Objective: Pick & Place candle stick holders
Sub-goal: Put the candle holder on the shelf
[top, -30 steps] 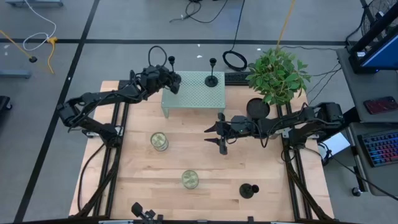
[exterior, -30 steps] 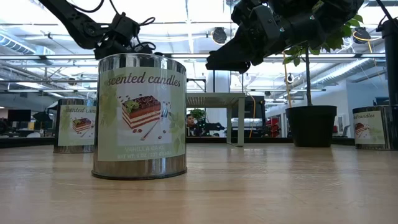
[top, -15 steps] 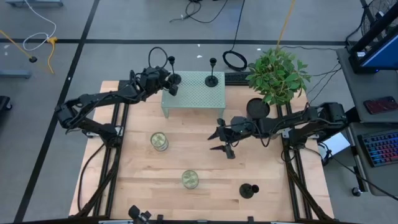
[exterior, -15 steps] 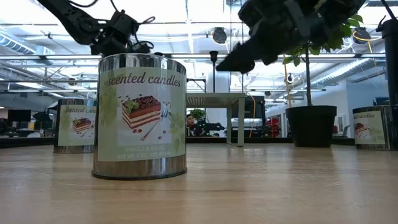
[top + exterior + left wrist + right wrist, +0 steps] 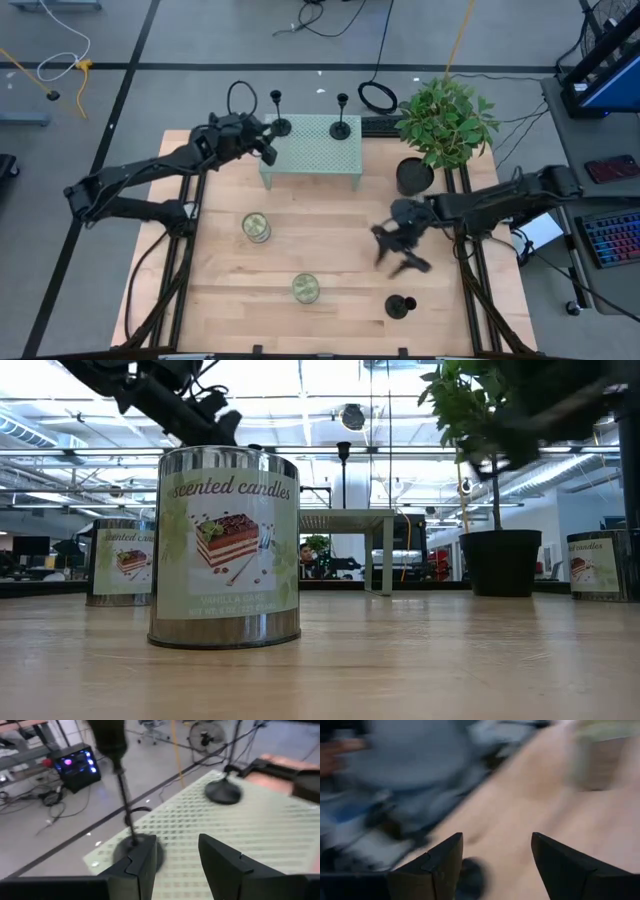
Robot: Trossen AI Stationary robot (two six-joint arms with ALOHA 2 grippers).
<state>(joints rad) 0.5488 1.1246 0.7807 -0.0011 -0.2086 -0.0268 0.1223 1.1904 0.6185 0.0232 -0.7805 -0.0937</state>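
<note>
Standing on the riser: two candle stick holders on a pale green perforated riser (image 5: 311,147) at the far side of the desk (image 5: 330,290) – one holder (image 5: 277,124) at the riser's far left corner, the second holder (image 5: 341,126) along its far edge, toward the right
Third holder: the third holder (image 5: 401,306) sits alone on the desk, well apart from the riser, toward the near right
Left tool: the left tool (image 5: 266,146) hangs at the riser's left end, just beside the corner holder; its fingers (image 5: 142,865) are spread, gripping nothing, the holder's base showing past them
Right tool: the right tool (image 5: 398,255) is over bare desk, between the riser and the third holder; fingers (image 5: 432,867) parted, nothing held
Jars: three greenish candle jars, one jar (image 5: 256,227) near the riser's left leg, another jar (image 5: 306,289) nearer the front, the third by the plant under the right arm
Plant: a potted plant (image 5: 445,122) right of the riser
</note>
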